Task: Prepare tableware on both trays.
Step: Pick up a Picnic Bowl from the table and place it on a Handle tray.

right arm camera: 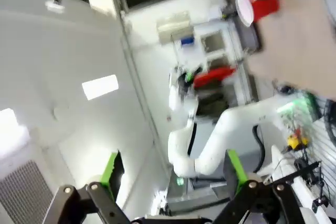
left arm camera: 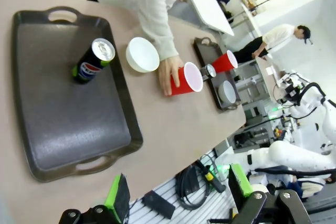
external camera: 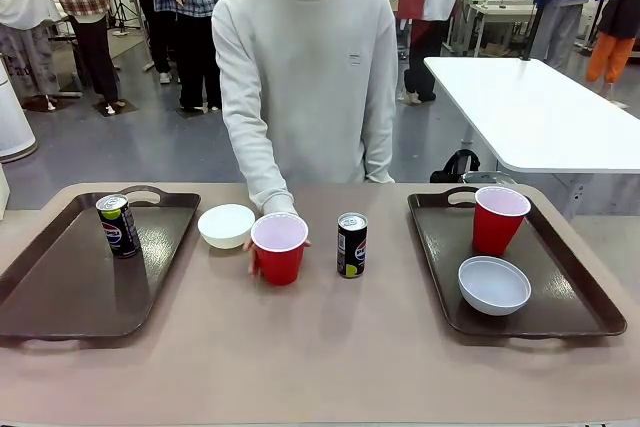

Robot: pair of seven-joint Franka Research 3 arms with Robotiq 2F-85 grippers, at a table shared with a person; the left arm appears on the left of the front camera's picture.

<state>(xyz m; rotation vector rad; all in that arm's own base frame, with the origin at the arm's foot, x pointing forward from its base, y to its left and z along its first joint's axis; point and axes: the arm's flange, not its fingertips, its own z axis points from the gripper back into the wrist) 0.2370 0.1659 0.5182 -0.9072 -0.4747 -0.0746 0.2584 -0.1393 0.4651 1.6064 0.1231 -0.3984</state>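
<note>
Left wrist view: left gripper point(left arm camera: 178, 190) spread wide, grasping nothing, raised off table edge. Nearest ahead: left tray point(left arm camera: 63, 129), Pepsi can point(left arm camera: 93, 60) upright on it. Beyond tray, on bare table: white bowl point(left arm camera: 142, 54), red cup point(left arm camera: 186, 78) under person's hand point(left arm camera: 169, 73), second can point(left arm camera: 208, 71). Farthest: right tray point(left arm camera: 203, 52) with second cup point(left arm camera: 224, 61), second bowl point(left arm camera: 227, 92). Right gripper point(right arm camera: 173, 174) likewise released, aimed away from table. Judged half set. Next move calls for descent onto white bowl, clear of hand.

Pepsi can point(left arm camera: 93, 60) standing on near tray point(left arm camera: 63, 129); white bowl point(left arm camera: 142, 54) on desk point(left arm camera: 173, 124) beside it. Person's hand point(left arm camera: 170, 73) grips red cup point(left arm camera: 188, 78). Left end effector point(left arm camera: 178, 190) jaws apart, empty.
</note>
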